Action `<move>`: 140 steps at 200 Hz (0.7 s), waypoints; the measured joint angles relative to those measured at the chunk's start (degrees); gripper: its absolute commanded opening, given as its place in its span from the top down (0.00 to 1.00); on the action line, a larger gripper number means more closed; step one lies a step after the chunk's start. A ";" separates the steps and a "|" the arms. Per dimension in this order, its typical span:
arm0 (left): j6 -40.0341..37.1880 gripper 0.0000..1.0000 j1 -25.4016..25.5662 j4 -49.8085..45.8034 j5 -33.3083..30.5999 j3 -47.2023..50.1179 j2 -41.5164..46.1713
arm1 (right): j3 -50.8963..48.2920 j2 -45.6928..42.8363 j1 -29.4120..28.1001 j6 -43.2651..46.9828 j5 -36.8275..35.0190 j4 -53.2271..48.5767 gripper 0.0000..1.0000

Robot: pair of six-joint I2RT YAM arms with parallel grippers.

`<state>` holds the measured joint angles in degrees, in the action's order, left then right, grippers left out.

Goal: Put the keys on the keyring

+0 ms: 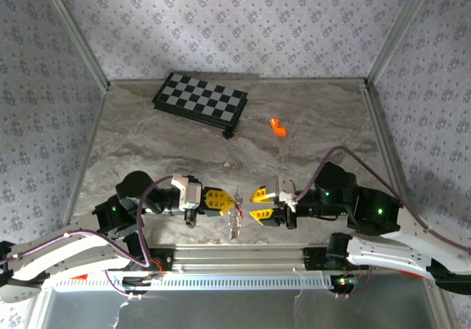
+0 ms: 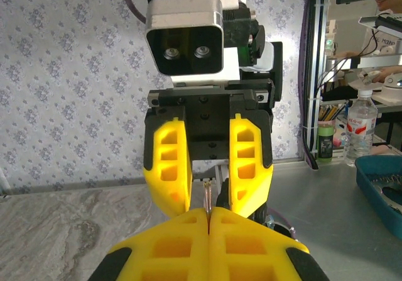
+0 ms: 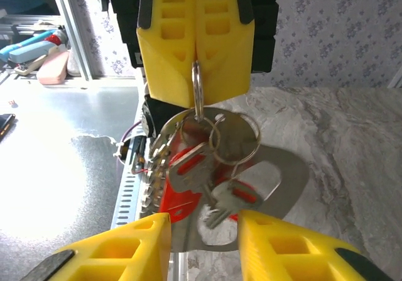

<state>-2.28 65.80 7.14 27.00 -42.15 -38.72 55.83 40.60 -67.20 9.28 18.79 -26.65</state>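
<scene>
Left tool: jaws pressed shut on the top edge of the keyring, held in the air above the near edge of the desk.

Right tool: jaws standing apart, nothing gripped as far as I can tell.

The two tools face each other nose to nose. The ring sits between them, edge-on to the right tool.

Keys: silver-headed, dangling below the ring beside a short chain. Long axes point roughly downward and the tips reach close to the right tool's gap.

Judgement: the right tool is the free one, and the bunch lies straight ahead of it. Any approach should run along that line, level with the hanging keys.
</scene>
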 measured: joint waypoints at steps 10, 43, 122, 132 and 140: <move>0.00 1.00 0.00 0.00 -0.02 0.00 0.00 | -0.52 -0.11 -0.15 -0.37 0.35 0.42 0.69; 0.02 1.00 0.00 0.00 -0.24 0.00 0.00 | -2.34 -0.13 -0.87 -1.49 1.20 2.86 0.70; 0.02 1.00 0.00 0.04 -0.44 0.00 -0.04 | -5.77 -0.07 -1.20 -3.58 1.03 8.35 0.69; 0.02 1.00 0.00 0.04 -0.44 0.00 -0.07 | -6.08 0.00 -1.20 -3.80 1.03 8.98 0.69; 0.07 1.00 0.00 0.07 -0.44 0.00 -0.07 | -6.23 0.07 -1.20 -3.93 1.03 9.33 0.69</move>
<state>-2.22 65.80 7.20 26.57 -42.15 -38.79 49.60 40.66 -68.40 5.34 19.81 -17.32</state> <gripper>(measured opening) 0.047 0.308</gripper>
